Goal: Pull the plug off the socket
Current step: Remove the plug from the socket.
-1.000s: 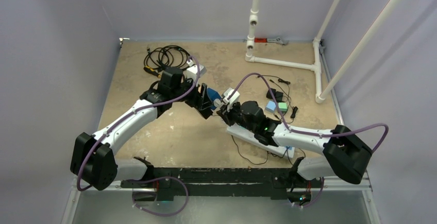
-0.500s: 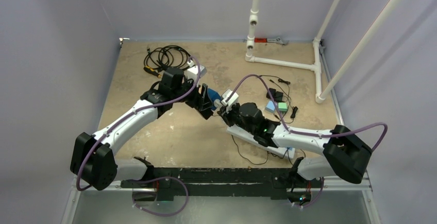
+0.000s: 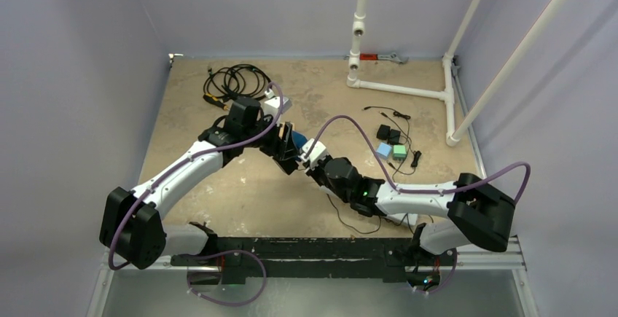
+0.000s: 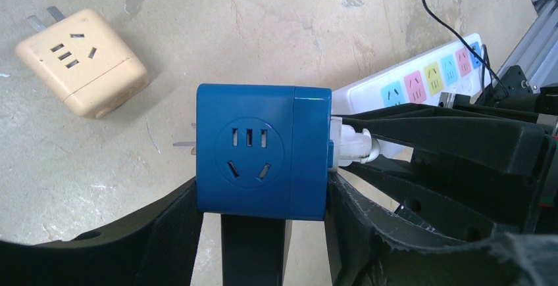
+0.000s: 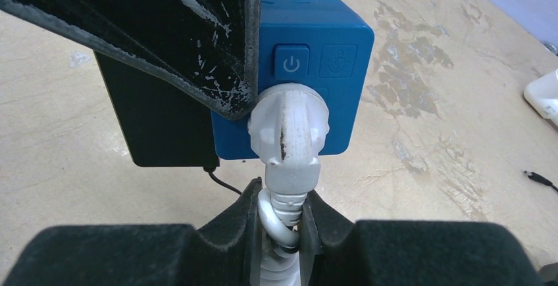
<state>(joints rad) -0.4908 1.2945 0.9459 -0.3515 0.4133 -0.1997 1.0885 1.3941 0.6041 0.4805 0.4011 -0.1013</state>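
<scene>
The socket [image 4: 263, 151] is a blue cube, gripped on both sides by my left gripper [image 4: 263, 197]. A white plug [image 4: 352, 146] sits seated in its right face. In the right wrist view the plug [image 5: 287, 125] stands in the socket [image 5: 329, 69] below a power button. My right gripper [image 5: 284, 217] is shut on the plug's ribbed neck and looped white cord. A black adapter [image 5: 158, 115] with a thin wire is also plugged into the cube. From above, the socket [image 3: 297, 140] hangs between the left gripper [image 3: 288, 146] and the right gripper [image 3: 312, 158]; the plug is hidden there.
A beige adapter [image 4: 82, 62] lies on the table behind the socket. A white power strip [image 4: 421, 82] runs under my right arm. A black cable coil [image 3: 235, 80] lies at the back left, a white pipe frame [image 3: 397, 87] at the back right, small cubes [image 3: 391, 151] beside thin wires.
My right arm has turned a little, and now covers the power strip. The socket and both grippers have stayed almost in place. The plug stays seated in the socket.
</scene>
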